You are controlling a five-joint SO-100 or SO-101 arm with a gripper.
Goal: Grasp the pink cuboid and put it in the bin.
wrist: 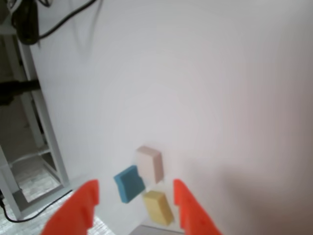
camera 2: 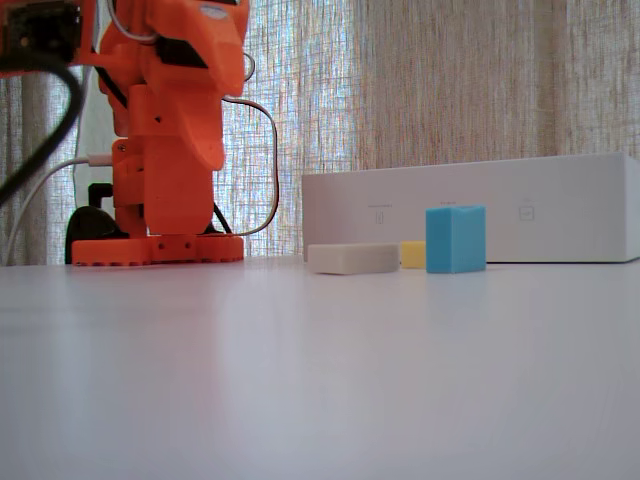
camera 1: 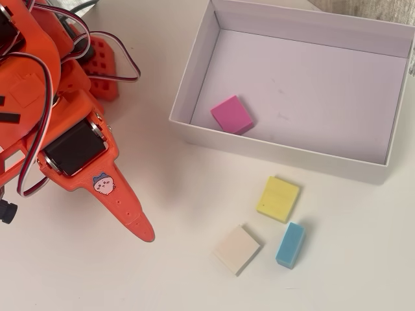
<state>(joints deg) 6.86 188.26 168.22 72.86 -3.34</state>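
The pink cuboid point(camera 1: 231, 114) lies flat inside the bin point(camera 1: 279, 155), near its front-left corner in the overhead view. The bin is a large white box with low walls, and in the fixed view the bin point(camera 2: 480, 210) shows only its outer wall, hiding the cuboid. My orange gripper point(camera 1: 144, 230) hovers over the table left of the bin, well away from the cuboid. In the wrist view the gripper point(wrist: 134, 183) is open, its two orange fingers point(wrist: 83, 208) spread with nothing held between them.
A yellow block point(camera 1: 278, 199), a cream-white block point(camera 1: 237, 249) and a blue block point(camera 1: 290, 244) lie on the white table in front of the bin. The arm's orange base point(camera 2: 155, 248) and cables stand at the left. A curtain hangs behind.
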